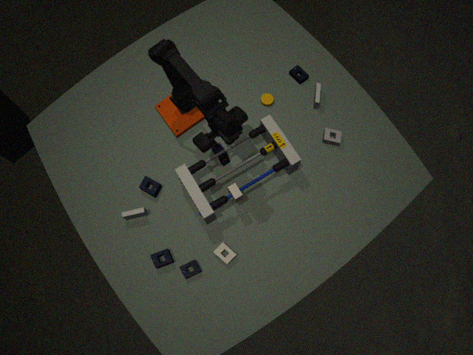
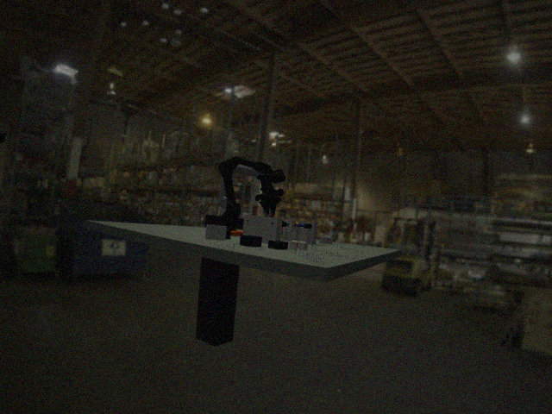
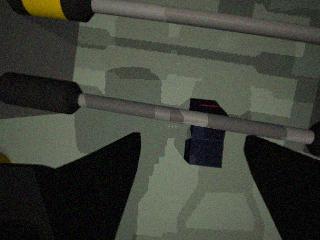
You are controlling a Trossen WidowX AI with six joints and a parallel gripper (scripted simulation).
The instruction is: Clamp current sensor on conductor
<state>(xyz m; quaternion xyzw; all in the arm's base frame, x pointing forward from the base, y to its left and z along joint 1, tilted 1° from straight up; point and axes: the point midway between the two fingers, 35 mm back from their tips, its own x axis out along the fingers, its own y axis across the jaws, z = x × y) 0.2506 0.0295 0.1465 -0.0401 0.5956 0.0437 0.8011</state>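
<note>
The sensor (image 1: 222, 155) (image 3: 205, 150) is a small dark navy piece with a thin red line, standing on the table below the grey conductor nearest the arm base. That conductor crosses over part of it in the wrist view; its jaw and arrow cannot be made out. The conductor marked LOAD (image 1: 239, 165) (image 3: 225, 21) is the middle grey rod, with a yellow arrow sleeve (image 1: 268, 148) (image 3: 42, 7) by the yellow LOAD label (image 1: 278, 140). My gripper (image 3: 192, 141) (image 2: 270, 214) is partly open, pointing down above the sensor, which shows between the fingers but is not gripped.
White end blocks (image 1: 195, 192) (image 1: 286, 146) hold three conductors. The near grey conductor (image 1: 225, 152) (image 3: 140, 109) crosses ahead of the fingertips in the wrist view. The blue conductor (image 1: 257, 179) carries a white block (image 1: 235, 191). Several navy and white square pieces and a yellow disc (image 1: 267, 99) lie around.
</note>
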